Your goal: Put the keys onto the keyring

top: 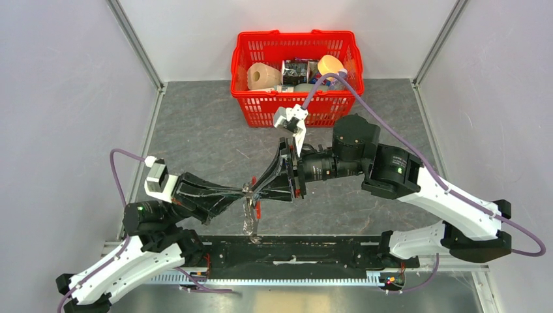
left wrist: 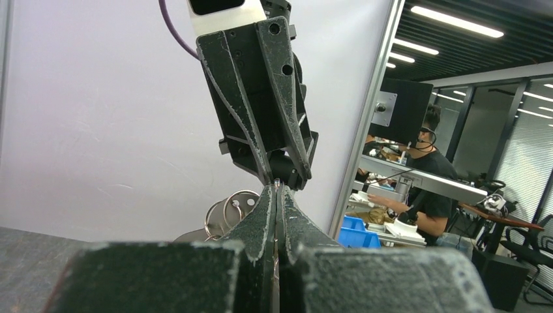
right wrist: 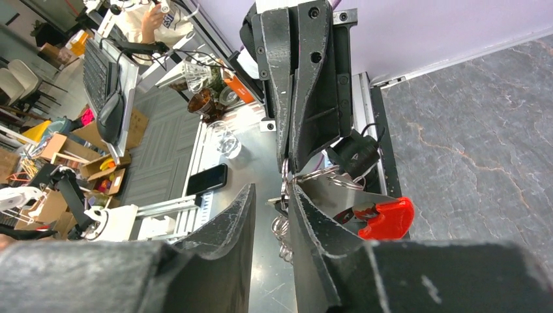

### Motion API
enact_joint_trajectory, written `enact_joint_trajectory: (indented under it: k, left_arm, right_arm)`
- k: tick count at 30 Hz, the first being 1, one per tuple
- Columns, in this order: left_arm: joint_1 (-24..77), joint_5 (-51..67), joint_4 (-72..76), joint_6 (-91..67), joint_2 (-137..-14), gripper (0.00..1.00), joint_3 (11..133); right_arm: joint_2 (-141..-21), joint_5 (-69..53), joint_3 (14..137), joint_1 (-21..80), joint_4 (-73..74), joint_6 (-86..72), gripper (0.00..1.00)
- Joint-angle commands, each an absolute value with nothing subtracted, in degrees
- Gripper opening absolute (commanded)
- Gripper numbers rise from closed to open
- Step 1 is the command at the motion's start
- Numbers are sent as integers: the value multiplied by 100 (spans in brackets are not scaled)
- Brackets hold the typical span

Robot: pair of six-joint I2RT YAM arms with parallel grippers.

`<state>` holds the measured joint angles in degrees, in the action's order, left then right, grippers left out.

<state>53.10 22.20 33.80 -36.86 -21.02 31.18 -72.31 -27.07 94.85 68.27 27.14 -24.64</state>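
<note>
The left pincer (top: 244,191) is pinching the keyring (right wrist: 385,218) while the right pincer (right wrist: 272,195), slightly spread beside it, is seemingly readying to thread the keys (right wrist: 355,155) precisely.

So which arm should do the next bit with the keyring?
Right, probably. The left tool is shut on the keyring, holding it up, so it's busy. The right tool stands open right next to it, free to work.

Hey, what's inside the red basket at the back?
A beige roll, a dark packet and a pale orange lump show; anything beneath them is hidden by the basket wall.
</note>
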Motion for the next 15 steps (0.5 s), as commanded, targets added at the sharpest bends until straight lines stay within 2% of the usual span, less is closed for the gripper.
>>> enact_joint_trajectory:
  k: [1,5,15]
  left_arm:
    - [5299,1961,3876,-3835,-2085,2,3149]
    - [5300,1878,3877,-3832,-2007,2,3127]
    - [5300,1889,4175,-3901,-2167,2,3148]
  right_arm:
    - [-7224,-2781,9756,6843,2443,-2518,29]
    - [-7233,-2760,9738,6847,2445,-2514,24]
    - [-7332,-2778,9768,6843,2382,-2563,21]
